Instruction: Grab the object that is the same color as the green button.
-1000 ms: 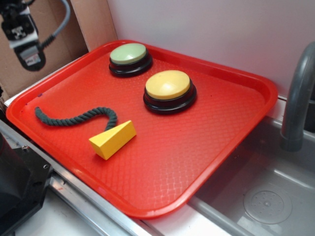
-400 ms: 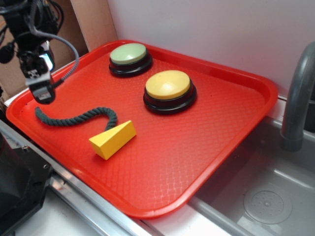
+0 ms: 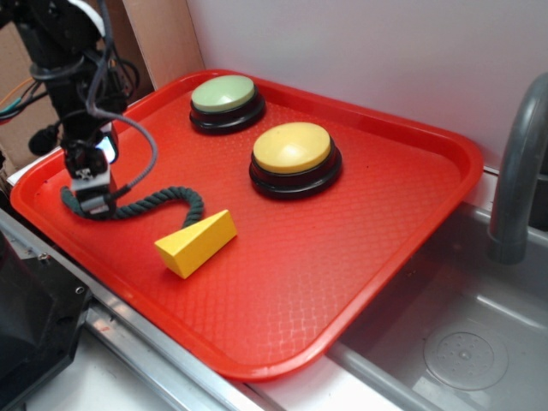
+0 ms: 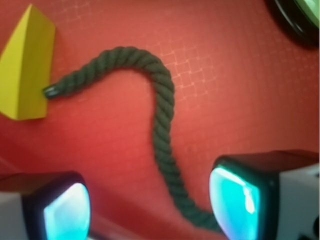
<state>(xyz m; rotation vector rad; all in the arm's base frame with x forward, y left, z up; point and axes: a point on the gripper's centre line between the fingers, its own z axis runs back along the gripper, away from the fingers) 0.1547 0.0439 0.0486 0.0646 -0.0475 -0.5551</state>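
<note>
The object, a dark green twisted rope, lies curved on the left part of the red tray, one end touching the yellow wedge block. My gripper hangs low over the rope's far left end, open. In the wrist view the rope runs down between the lit fingers, closer to the right one, and my gripper has not closed on it. The green button sits at the tray's back left; only its edge shows in the wrist view.
A larger yellow button stands mid-tray, behind the wedge block. A grey faucet and sink basin lie to the right. Cardboard and a white wall back the tray.
My gripper has come down from the upper left and moved right, from above the tray's rim to just over the rope's left end. Nothing on the tray has moved.
</note>
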